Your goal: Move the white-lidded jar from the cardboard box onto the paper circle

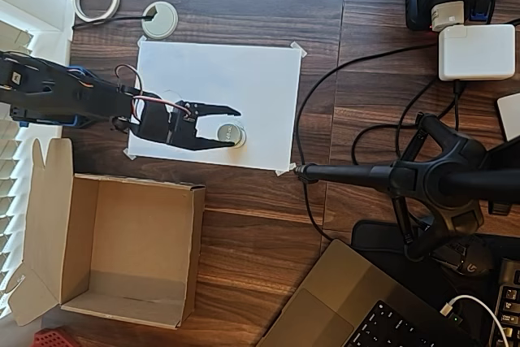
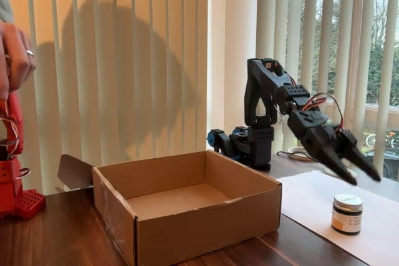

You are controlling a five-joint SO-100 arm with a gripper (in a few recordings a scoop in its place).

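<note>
- The table (image 1: 268,233) carries the cardboard box (image 1: 122,253), which stands empty
- The pincer (image 2: 355,169) hangs spread above the paper, pinching nothing; likely a release
- The white-lidded jar (image 1: 231,133) stands upright on the white sheet; the paper circle is too faint to tell

Gripper (image 2: 356,171) hangs above jar (image 2: 347,213), air gap between, jaws parted; in the overhead view its fingers straddle the jar. White sheet (image 1: 244,79) bare beyond the jar, free room there. Cardboard box (image 1: 122,249) sits just off the sheet's near edge, upright walls block low passes. Black tripod (image 1: 422,176) and cables (image 1: 317,95) crowd the sheet's right side.
</note>
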